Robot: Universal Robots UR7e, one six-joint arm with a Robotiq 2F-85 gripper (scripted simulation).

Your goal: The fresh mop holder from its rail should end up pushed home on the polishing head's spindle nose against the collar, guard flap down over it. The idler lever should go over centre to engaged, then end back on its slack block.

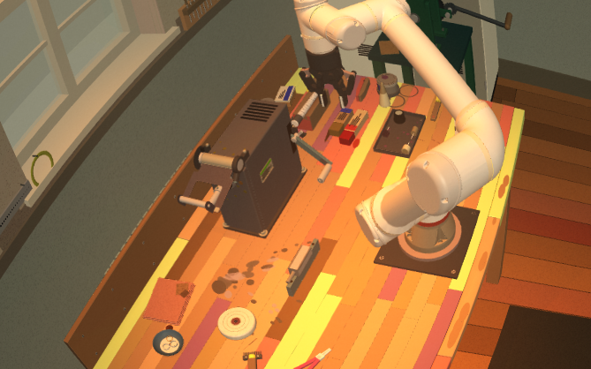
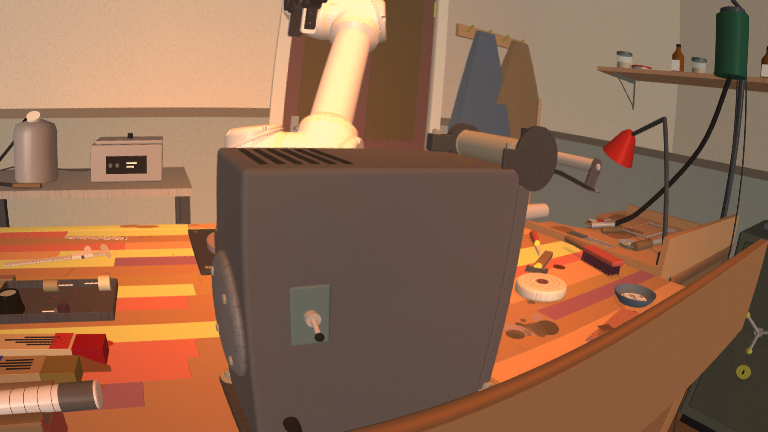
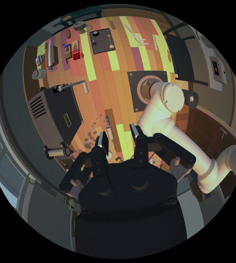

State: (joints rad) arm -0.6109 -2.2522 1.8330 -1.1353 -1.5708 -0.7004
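At the left of the bench stands the dark polishing head (image 1: 258, 170), its cream spindle nose (image 1: 216, 160) sticking out toward the window with a brown guard flap (image 1: 207, 176) below it. The idler lever (image 1: 313, 158) slopes from the head's right side down to the bench, ending in a cream knob. A rail (image 1: 302, 265) with a pale holder on it lies on the bench nearer the front. My gripper (image 1: 329, 97) hangs high above the middle of the bench, between the polishing head and the arm's base, open and holding nothing.
Behind the bench run a brown backboard and a window wall. A dark tray (image 1: 399, 133) with small parts, red and tan blocks (image 1: 350, 126), a white buffing wheel (image 1: 237, 323) and a small dish (image 1: 168, 342) lie on the striped top. The arm's base (image 1: 428, 238) is at the right.
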